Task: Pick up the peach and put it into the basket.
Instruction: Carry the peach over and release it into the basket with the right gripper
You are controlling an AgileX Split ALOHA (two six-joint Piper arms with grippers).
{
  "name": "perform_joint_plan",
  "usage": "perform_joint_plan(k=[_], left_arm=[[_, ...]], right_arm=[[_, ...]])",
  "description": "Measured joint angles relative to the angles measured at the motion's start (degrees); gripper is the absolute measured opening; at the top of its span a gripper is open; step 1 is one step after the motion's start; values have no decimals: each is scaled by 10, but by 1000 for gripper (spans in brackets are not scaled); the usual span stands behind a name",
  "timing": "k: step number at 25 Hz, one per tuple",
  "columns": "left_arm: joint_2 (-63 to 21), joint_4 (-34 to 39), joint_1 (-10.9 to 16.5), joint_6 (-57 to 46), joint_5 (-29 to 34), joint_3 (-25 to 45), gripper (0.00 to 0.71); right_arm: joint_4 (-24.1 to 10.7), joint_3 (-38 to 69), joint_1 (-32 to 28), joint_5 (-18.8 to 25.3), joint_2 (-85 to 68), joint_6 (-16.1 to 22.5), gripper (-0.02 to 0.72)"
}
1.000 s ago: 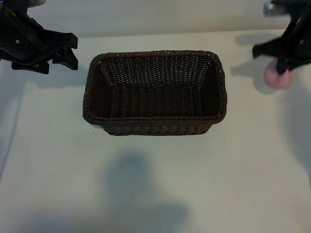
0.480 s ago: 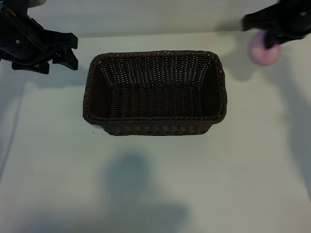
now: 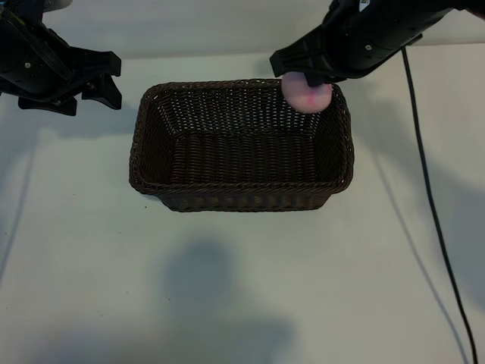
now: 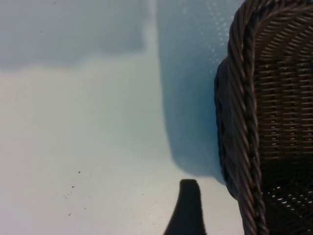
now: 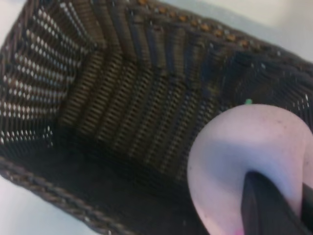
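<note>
- Since 1 s ago: right gripper (image 3: 306, 82) has swung in from the far right edge of the bench (image 3: 227, 288) w/ the peach (image 3: 307, 96), and now sits over the basket's (image 3: 241, 201) back-right corner. Left arm and basket haven't budged.
- Right gripper: clenched on the peach, fruit hanging just below its fingertips, pointed steeply down.
- Peach: pale pink w/ a brighter red blotch, in the air, directly under the right gripper. It overlaps the braided rim at the back-right corner in the exterior view; can't tell if it touches the rim.
- Right wrist view: peach (image 5: 249, 161) fills the near corner w/ a dark finger (image 5: 261, 205) across it. Basket's woven inside (image 5: 117, 107) spreads out beyond and below the gripper; nothing seen lying in it.
- Basket: dark brown wicker, rectangular, rounded corners, resting on the bench, mostly to the left of and nearer the camera than the right gripper.
- Left gripper (image 3: 102, 80): jaws spread, holding nothing, parked off the basket's back-left corner, apart from it.
- Left wrist view: basket's rim and side wall (image 4: 244, 127) just beside the gripper, one dark fingertip (image 4: 188, 210) poking in over bare bench (image 4: 73, 147).
- Black cable (image 3: 428, 205) trails along the bench on the right, in front of the right gripper's arm, well apart from the basket.
</note>
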Motion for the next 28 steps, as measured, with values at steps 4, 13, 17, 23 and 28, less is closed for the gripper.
perform_joint_plan(k=[4,13,17,23,28], left_arm=[[0,0,0,0,0,0,589],[0,0,0,0,0,0,589],[0,0,0,0,0,0,589],[0,0,0,0,0,0,589],[0,0,0,0,0,0,589]], right_arm=[[-3,-1,0,-14,18,-1,42],[-2,-3,0,-42,155,-16,42],[0,-3,0,-43,191,-18,74],[18,-4,0,-44,191,-25,313],[19,-25,0,-11,191,-27,550]])
